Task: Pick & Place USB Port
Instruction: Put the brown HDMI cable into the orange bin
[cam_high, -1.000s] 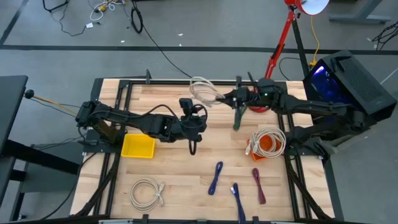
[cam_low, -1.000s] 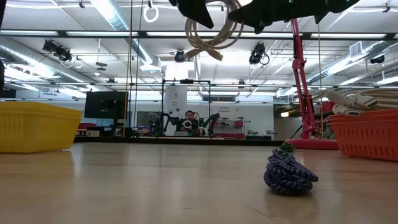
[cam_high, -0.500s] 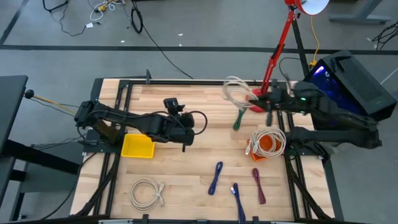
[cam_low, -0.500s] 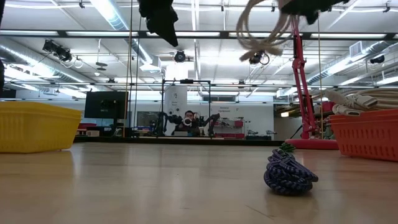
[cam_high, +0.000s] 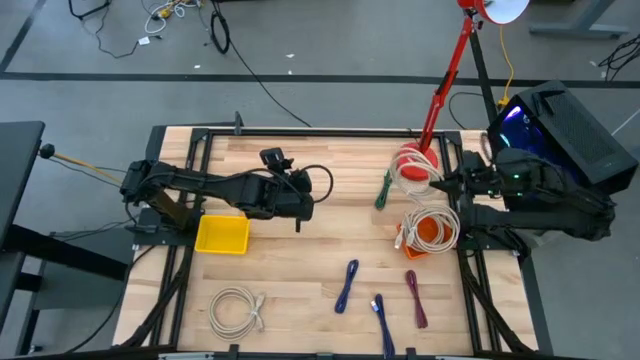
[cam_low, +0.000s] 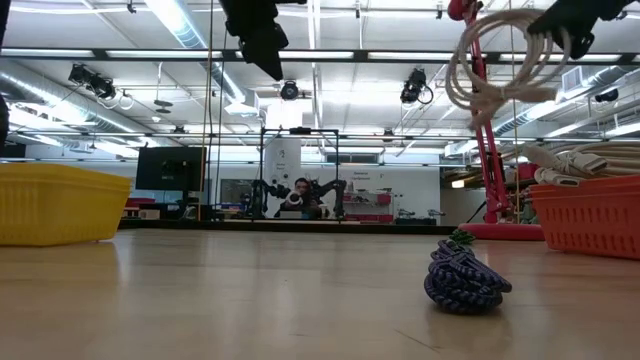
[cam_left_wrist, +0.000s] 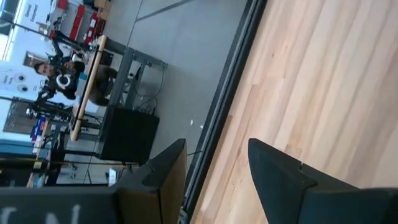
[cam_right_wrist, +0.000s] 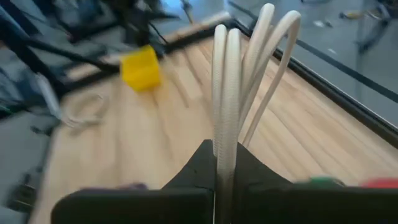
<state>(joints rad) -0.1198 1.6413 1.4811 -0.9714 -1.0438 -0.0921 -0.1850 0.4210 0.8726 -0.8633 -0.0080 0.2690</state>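
A coiled white cable (cam_high: 412, 170) hangs in the air over the table's far right part, with my right gripper (cam_high: 441, 183) shut on it. In the low view the coil (cam_low: 497, 72) dangles high above the table beside that gripper (cam_low: 562, 20). My left gripper (cam_high: 299, 214) is open and holds nothing. It hovers above the middle of the table's left half, right of the yellow bin (cam_high: 222, 234). Its wrist view shows bare wood between its fingers (cam_left_wrist: 214, 171). My right gripper pinches several strands of the white coil (cam_right_wrist: 225, 134) together between its two fingers, at one side of the loop. The loops reach forward past the fingertips (cam_right_wrist: 205, 163) and droop below them. The coil is lifted clear of the table, slack.
An orange basket (cam_high: 440, 241) with another white cable in it stands at the right edge. A green cable (cam_high: 384, 190), two blue cables (cam_high: 347, 285), a maroon one (cam_high: 416, 298) and a white coil (cam_high: 238, 308) lie on the wood. A red lamp stand (cam_high: 447, 70) rises at the far right.
My right gripper has carried the white coil from the table's far middle toward the right edge and rolled as it went. The coil stays clear of the table. My left gripper has drawn a little toward the table's left and turned somewhat; it stays open.
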